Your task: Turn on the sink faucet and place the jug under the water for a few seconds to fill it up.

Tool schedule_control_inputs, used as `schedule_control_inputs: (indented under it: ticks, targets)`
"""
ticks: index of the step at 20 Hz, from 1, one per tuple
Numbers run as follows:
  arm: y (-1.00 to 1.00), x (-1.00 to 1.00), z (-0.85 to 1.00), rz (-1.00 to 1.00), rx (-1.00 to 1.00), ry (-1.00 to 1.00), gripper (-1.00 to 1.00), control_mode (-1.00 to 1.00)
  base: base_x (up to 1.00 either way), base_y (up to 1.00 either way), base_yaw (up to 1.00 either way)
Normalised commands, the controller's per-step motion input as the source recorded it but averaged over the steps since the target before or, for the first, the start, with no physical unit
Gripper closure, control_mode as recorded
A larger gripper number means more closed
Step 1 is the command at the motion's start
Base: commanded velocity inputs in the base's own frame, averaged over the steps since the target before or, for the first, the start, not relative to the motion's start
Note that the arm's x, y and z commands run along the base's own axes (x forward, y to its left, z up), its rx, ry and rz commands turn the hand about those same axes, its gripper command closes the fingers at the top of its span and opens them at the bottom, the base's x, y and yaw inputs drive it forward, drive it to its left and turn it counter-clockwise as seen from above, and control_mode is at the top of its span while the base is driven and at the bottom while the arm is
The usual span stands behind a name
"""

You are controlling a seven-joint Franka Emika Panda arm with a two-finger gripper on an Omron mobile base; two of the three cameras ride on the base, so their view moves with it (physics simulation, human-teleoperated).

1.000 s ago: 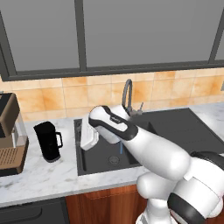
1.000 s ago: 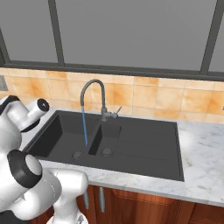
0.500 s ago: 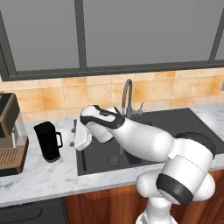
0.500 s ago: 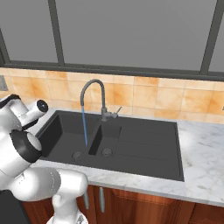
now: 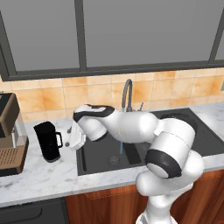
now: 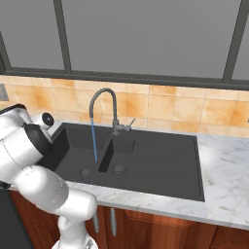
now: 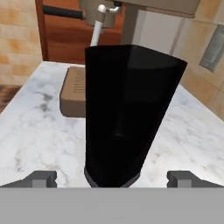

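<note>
The black jug (image 5: 48,141) stands upright on the marble counter left of the sink (image 5: 101,161), its loop handle turned toward my hand. My gripper (image 5: 72,136) hangs just right of the jug, open. In the hand view the jug (image 7: 127,113) rises close ahead, and the gripper (image 7: 113,179) has one fingertip (image 7: 43,178) on each side of the jug's base, clear of it. The grey gooseneck sink faucet (image 5: 127,94) arches over the dark basin. A thin blue stream of water (image 5: 121,147) falls from it into the sink (image 6: 155,160); faucet (image 6: 108,99) and water (image 6: 94,141) also show from the right.
A brown-and-black coffee machine (image 5: 8,131) stands left of the jug against the tiled wall; its drip tray (image 7: 76,89) lies right behind the jug in the hand view. My white arm reaches across the left basin.
The arm has swung left, carrying the open gripper from over the sink's left edge to right beside the jug. The water keeps running and the jug has not moved.
</note>
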Motion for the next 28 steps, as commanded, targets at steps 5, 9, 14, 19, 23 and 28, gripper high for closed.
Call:
schedule_control_inputs:
  ticks: [5, 9, 14, 19, 23, 28]
  targets:
    - [0.25, 0.29, -0.11, 0.0, 0.0, 0.0, -1.0, -1.0, 0.0, 0.0, 0.0]
    - [0.04, 0.33, -0.22, 0.01, 0.0, -0.01, -1.0, -1.0, 0.0, 0.0, 0.0]
    - [0.05, 0.29, -0.24, 0.02, 0.0, -0.01, -1.0, -1.0, 0.0, 0.0, 0.0]
    - [0.17, 0.26, -0.24, 0.0, 0.0, -0.01, -1.0, -1.0, 0.0, 0.0, 0.0]
    - [0.19, 0.01, -0.07, 0.02, 0.0, 0.0, -1.0, -1.0, 0.0, 0.0, 0.0]
    - [0.18, 0.0, -0.01, 0.02, 0.0, 0.0, -1.0, -1.0, 0.0, 0.0, 0.0]
